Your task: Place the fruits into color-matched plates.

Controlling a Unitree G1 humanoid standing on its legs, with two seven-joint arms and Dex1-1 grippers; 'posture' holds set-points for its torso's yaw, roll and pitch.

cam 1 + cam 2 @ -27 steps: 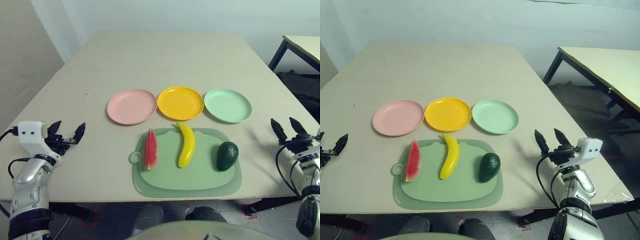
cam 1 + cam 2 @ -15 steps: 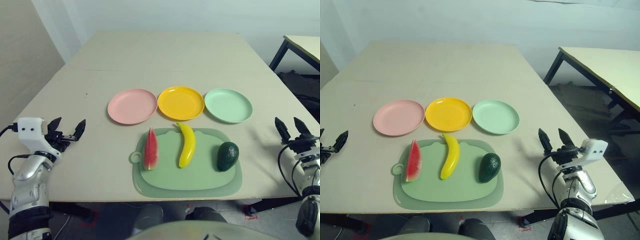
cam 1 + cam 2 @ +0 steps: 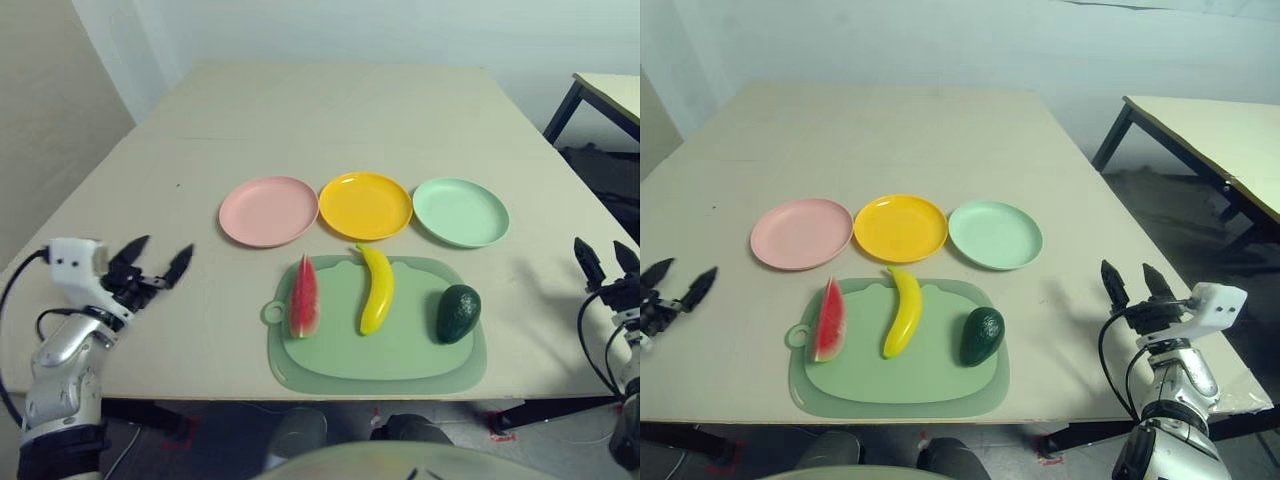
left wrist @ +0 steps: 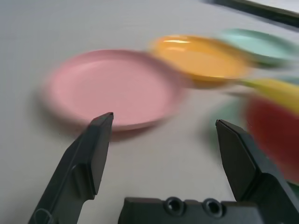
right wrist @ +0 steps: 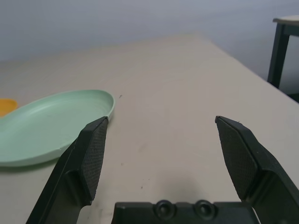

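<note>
**Grippers spread wide at the table's edges, fruit untouched**

Your left gripper (image 3: 155, 270) hovers over the near left of the beige table (image 3: 330, 120), black fingers spread, aimed right toward the pale pink round plastic plate (image 3: 268, 210). It has swung inward since a moment ago. Your right gripper (image 3: 1135, 285) sits at the near right edge, fingers apart, having drifted outward. Red watermelon wedge (image 3: 303, 297), yellow curved banana (image 3: 376, 288) and dark green avocado (image 3: 458, 313) lie on the pale green mat (image 3: 400, 360), near the bright yellow plate (image 3: 365, 205) and mint green plate (image 3: 460, 211).

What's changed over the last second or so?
The left end effector edged in toward the mat; the right end effector drifted outward. Both are open and empty. The watermelon, banana and avocado stayed on the mat.
</note>
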